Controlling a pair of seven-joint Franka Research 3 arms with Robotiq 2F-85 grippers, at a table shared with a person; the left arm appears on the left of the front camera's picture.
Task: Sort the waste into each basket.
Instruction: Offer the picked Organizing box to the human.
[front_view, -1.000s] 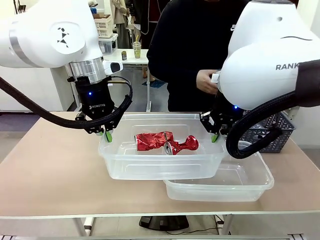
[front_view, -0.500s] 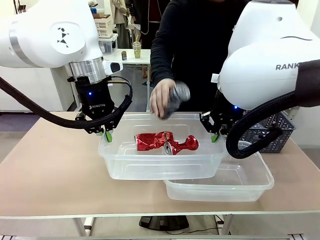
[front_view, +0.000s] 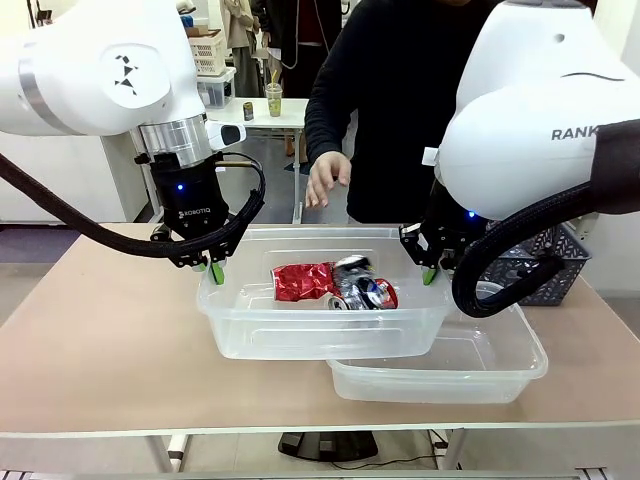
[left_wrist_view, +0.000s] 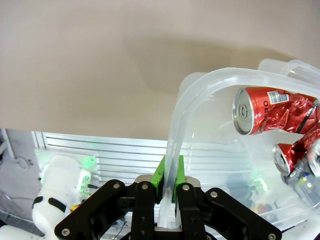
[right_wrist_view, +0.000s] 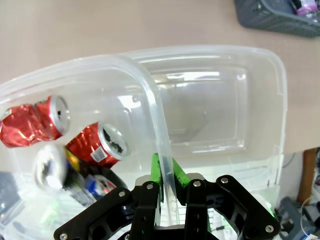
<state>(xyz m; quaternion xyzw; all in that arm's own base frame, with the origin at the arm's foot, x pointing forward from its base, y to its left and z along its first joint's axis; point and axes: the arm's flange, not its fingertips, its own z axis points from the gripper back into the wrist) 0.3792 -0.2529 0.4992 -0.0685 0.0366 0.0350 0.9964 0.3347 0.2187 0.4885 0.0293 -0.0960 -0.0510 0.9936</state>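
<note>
A clear tub (front_view: 310, 335) hangs between my grippers. My left gripper (front_view: 213, 268) is shut on its left rim and my right gripper (front_view: 430, 274) is shut on its right rim. In the left wrist view the gripper (left_wrist_view: 170, 197) pinches the rolled rim (left_wrist_view: 177, 130); the right wrist view shows the same grip (right_wrist_view: 167, 190). Inside lie two crushed red cans (front_view: 300, 281) (front_view: 380, 294) and a silvery crushed can (front_view: 354, 270), blurred in the right wrist view (right_wrist_view: 52, 167). A second clear tub (front_view: 490, 365) sits lower right, partly under the first.
The person stands at the far side with an open hand (front_view: 325, 178) above the held tub. A dark grey lattice basket (front_view: 545, 268) stands at the right behind my right arm. Bare table lies to the left and front.
The person's hand carried a silvery can over the tub and let it go; it now lies among the red cans, and the hand is open above. Neither arm has moved.
</note>
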